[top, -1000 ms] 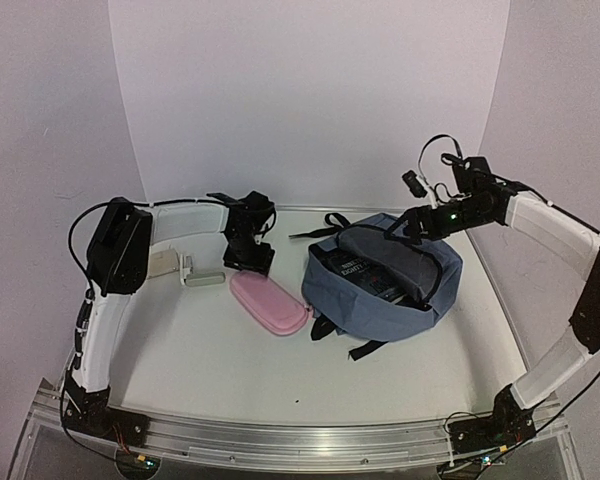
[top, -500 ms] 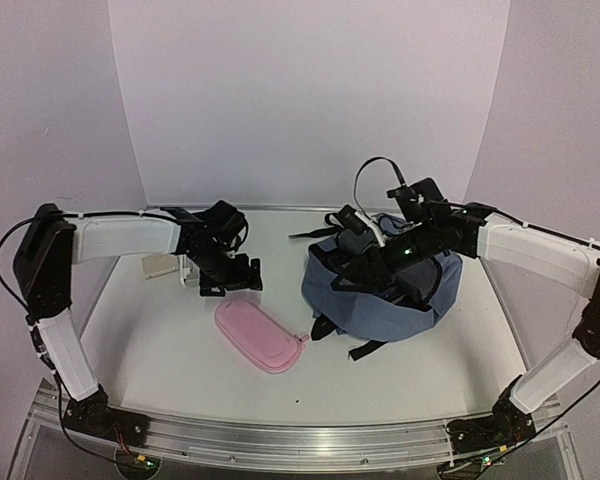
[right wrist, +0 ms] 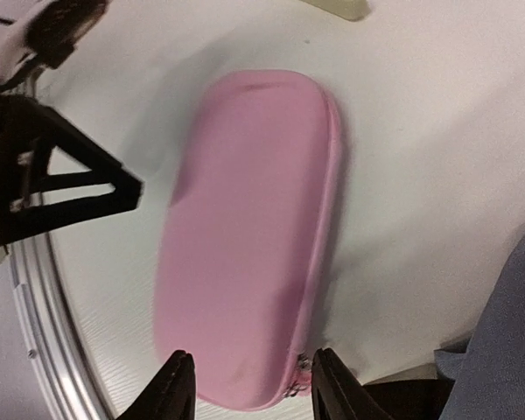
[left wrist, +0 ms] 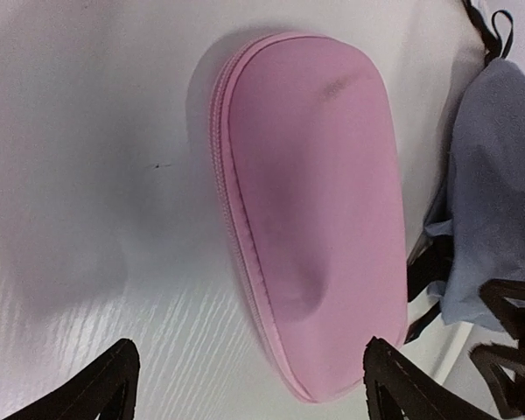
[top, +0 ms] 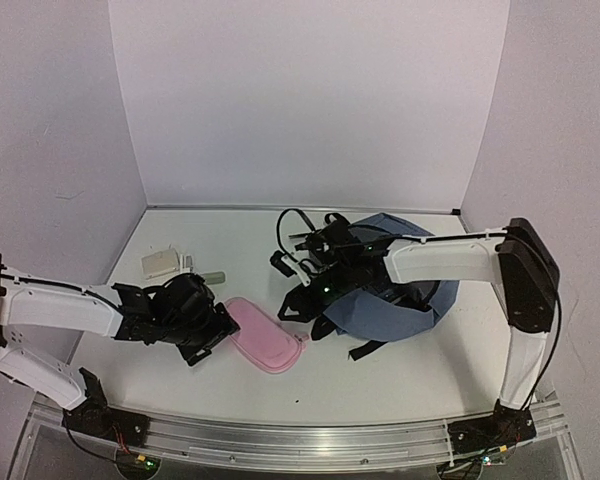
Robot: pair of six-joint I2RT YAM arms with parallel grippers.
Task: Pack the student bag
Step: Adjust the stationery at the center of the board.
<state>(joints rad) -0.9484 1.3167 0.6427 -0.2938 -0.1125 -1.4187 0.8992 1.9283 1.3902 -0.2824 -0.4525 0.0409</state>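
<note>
The student bag (top: 405, 300) is a blue-grey backpack lying at centre right, partly covered by my right arm; its fabric also shows in the wrist views (left wrist: 499, 201) (right wrist: 507, 350). A pink pencil case (top: 265, 338) lies flat on the table to its left. My left gripper (top: 212, 328) (left wrist: 249, 385) is open wide at the case's left end (left wrist: 311, 219), which lies between the fingers. My right gripper (top: 298, 290) (right wrist: 249, 385) stands half open over the case's other end (right wrist: 245, 236), one finger by the zipper pull. Whether those fingers touch the case I cannot tell.
A beige boxy item (top: 162, 263) and a small grey-green piece (top: 212, 275) lie at the back left. Black bag straps (top: 365, 350) trail toward the front. The metal rail (top: 300, 440) runs along the table's near edge. White walls close in the back and sides.
My left arm swung from the back left down to the case's left end. My right arm left the bag and reached left to the case, its jaws narrowing.
</note>
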